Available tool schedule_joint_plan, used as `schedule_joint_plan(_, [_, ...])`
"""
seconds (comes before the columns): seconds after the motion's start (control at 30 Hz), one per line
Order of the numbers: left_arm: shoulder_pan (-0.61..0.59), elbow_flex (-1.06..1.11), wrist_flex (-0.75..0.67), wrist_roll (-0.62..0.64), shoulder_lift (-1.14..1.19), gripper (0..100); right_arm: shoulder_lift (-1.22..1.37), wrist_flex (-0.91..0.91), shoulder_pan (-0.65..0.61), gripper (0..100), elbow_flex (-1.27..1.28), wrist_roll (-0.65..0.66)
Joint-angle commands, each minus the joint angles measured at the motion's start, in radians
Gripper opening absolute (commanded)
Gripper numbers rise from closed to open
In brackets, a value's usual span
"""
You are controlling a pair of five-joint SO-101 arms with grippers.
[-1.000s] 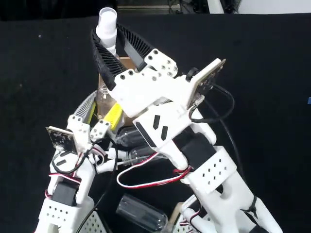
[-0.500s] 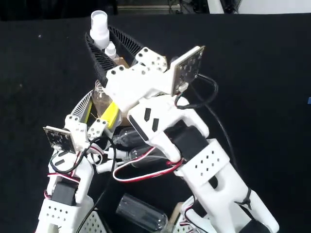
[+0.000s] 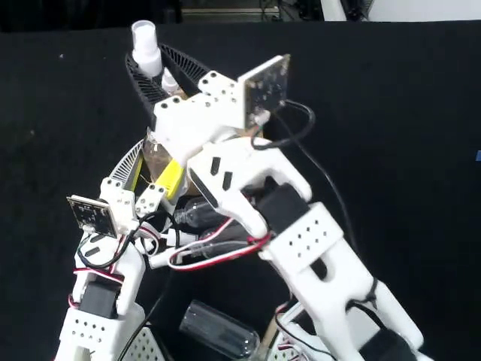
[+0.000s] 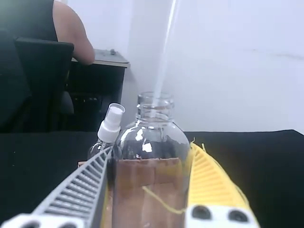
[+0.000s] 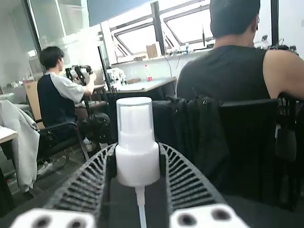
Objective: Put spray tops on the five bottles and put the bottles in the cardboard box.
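1. Across the black worktop [image 3: 406,113] two white arms stood side by side. In the high view the right arm [image 3: 301,241] was raised and reached out over the lower left arm [image 3: 105,286].
2. Just beyond the left jaws sat the cardboard box [image 4: 83,165], its brown wall also visible through the clear plastic of the held bottle. One capped bottle [image 4: 97,149] stood by it, but I could not tell whether it was inside.
3. Three bare bottles lay on their sides near the arm bases, one [image 3: 222,331] close to the front edge and two [image 3: 197,213] between the arms.
4. The left jaws, one yellow and one grey, were closed around an upright open bottle [image 4: 151,156], mouth up and long axis vertical.
5. The right jaws were closed on the collar of a white spray top [image 5: 137,142], nozzle up and well above that bottle.
6. The next move would likely turn on one relation: the top hung above the bottle's mouth, so it needed a straight descent along the bottle's axis. The right arm was the one carrying it.
7. The left wrist view showed the top's thin tube [image 4: 164,61] coming down to the bottle's mouth. The high view hid this behind the right arm, and the right wrist view showed just the tube's start [image 5: 140,209] below the collar.
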Motion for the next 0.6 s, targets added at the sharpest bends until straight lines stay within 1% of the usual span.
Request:
schedule_joint_plan(0.0, [-0.010,0.022,-0.005,0.014,-0.011,3,0.001,0.012,-0.006,2.1,-0.067,-0.005])
schedule_joint_plan(0.1, [-0.010,0.022,-0.014,0.014,-0.011,3,0.001,0.083,-0.011,2.2,-0.056,-0.005])
schedule_joint_plan(0.23, [-0.010,0.022,-0.035,0.008,-0.011,3,0.001,0.124,-0.034,2.4,-0.056,-0.005])
schedule_joint_plan(0.27, [-0.010,0.022,-0.034,0.008,-0.011,3,0.001,0.140,-0.038,3.4,-0.058,-0.005])
schedule_joint_plan(0.33, [-0.010,0.022,-0.034,0.008,-0.011,3,0.001,0.175,-0.041,9.6,-0.067,-0.005])
schedule_joint_plan(0.4, [-0.010,0.022,-0.034,0.008,-0.011,3,0.001,0.247,-0.066,16.1,-0.102,-0.005])
schedule_joint_plan(0.43, [-0.010,0.022,-0.034,0.008,-0.011,3,0.001,0.293,-0.077,17.8,-0.128,-0.005])
schedule_joint_plan(0.57, [-0.010,0.022,-0.034,0.008,-0.011,3,0.001,0.468,-0.106,17.0,-0.245,-0.005])
